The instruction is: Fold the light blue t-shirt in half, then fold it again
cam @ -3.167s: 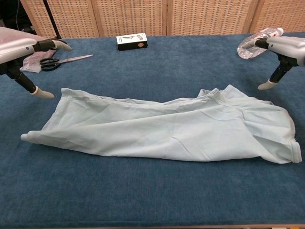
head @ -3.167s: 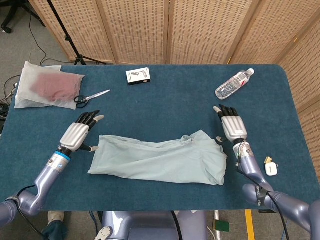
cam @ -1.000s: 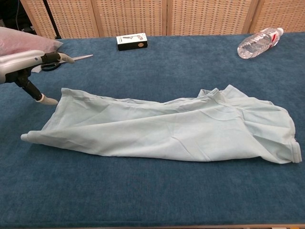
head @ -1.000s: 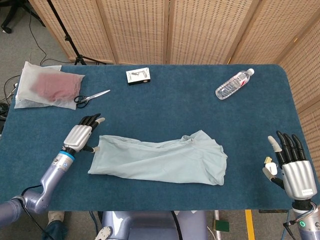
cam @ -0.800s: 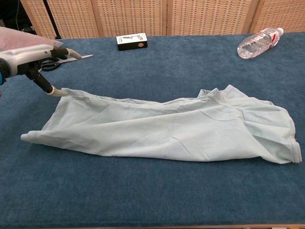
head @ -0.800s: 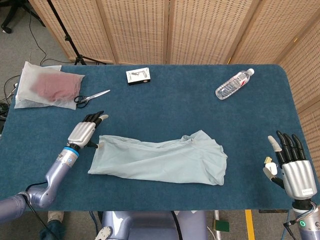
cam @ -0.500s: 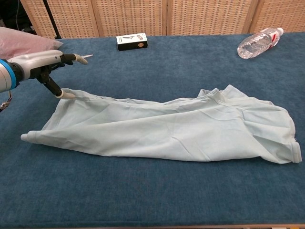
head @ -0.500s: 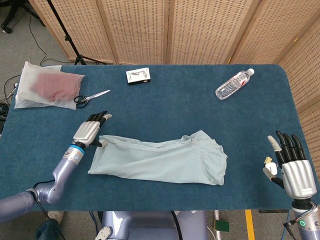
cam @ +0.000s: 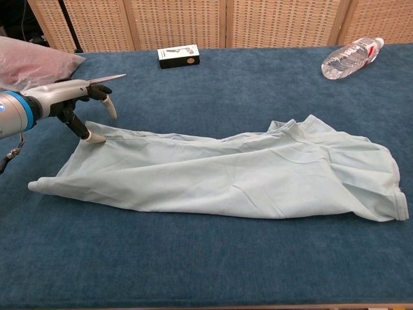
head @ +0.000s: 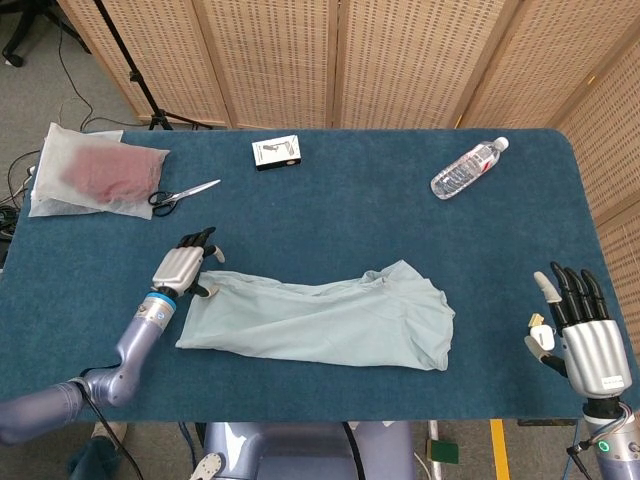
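Note:
The light blue t-shirt (head: 320,320) lies crumpled in a long band across the near middle of the blue table (head: 380,210), its hem end to the left and its collar end to the right. My left hand (head: 183,268) is at the shirt's far left corner. In the chest view this left hand (cam: 74,97) has its thumb tip resting on that corner of the shirt (cam: 232,174), with the fingers curling down above it and no cloth plainly pinched. My right hand (head: 585,340) hovers off the table's near right corner, fingers spread, holding nothing.
A water bottle (head: 468,168) lies at the far right, a small box (head: 276,152) at the far middle, scissors (head: 182,194) and a plastic bag with pink cloth (head: 95,170) at the far left. A small white item (head: 537,322) sits by my right thumb.
My left hand slid right onto the shirt's far left corner and its fingers bent downward. My right hand left the collar end earlier and has hung still off the table's corner since.

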